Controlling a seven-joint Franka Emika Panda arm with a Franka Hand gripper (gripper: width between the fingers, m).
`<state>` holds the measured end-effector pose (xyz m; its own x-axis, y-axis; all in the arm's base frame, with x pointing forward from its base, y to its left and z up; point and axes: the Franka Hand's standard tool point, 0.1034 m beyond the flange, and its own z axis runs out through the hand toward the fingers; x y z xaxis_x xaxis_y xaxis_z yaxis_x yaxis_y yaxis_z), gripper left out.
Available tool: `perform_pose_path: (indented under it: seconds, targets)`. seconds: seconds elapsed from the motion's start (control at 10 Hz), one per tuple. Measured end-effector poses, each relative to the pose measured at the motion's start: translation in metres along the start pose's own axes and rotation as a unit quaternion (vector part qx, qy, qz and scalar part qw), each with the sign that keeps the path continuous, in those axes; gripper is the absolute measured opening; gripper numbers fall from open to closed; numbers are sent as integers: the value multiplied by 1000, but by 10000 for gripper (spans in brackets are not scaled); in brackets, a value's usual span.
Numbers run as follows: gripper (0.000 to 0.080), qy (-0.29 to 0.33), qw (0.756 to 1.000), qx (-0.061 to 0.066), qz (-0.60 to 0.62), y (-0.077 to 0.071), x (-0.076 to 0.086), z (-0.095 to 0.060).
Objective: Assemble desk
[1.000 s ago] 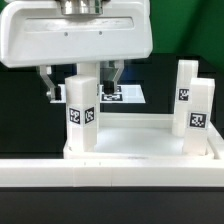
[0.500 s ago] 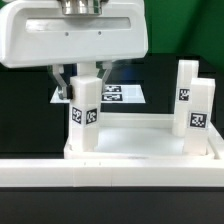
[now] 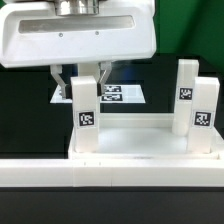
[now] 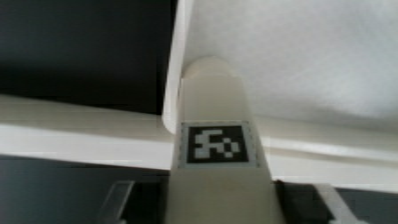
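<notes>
The white desk tabletop (image 3: 145,150) lies tray-like on the table. Two tagged white legs (image 3: 205,115) stand at its corners on the exterior view's right. A third tagged leg (image 3: 86,112) stands at its front corner on the exterior view's left. My gripper (image 3: 82,78) reaches down from above and is shut on this leg's upper part, one finger on each side. In the wrist view the leg (image 4: 217,140) runs out from between the fingers (image 4: 125,200) to the tabletop (image 4: 302,50).
A long white low wall (image 3: 110,176) runs along the front of the tabletop. The marker board (image 3: 122,93) lies on the black table behind the held leg. The gripper's white body (image 3: 75,35) fills the top of the exterior view.
The fingers stood wide apart a second ago and have closed on the left leg. The leg, tabletop and right legs have since shifted slightly toward the exterior view's right.
</notes>
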<state>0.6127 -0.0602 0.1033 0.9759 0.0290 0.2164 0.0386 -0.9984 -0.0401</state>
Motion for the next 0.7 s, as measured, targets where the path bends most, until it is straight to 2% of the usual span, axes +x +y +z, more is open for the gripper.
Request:
perform_pose_path:
  seconds: [0.2, 0.3, 0.7]
  targets:
    - [291, 0, 996, 0, 90, 0, 0, 0]
    - [291, 0, 986, -1, 165, -1, -1, 0]
    - [295, 21, 932, -18, 363, -8, 0, 2]
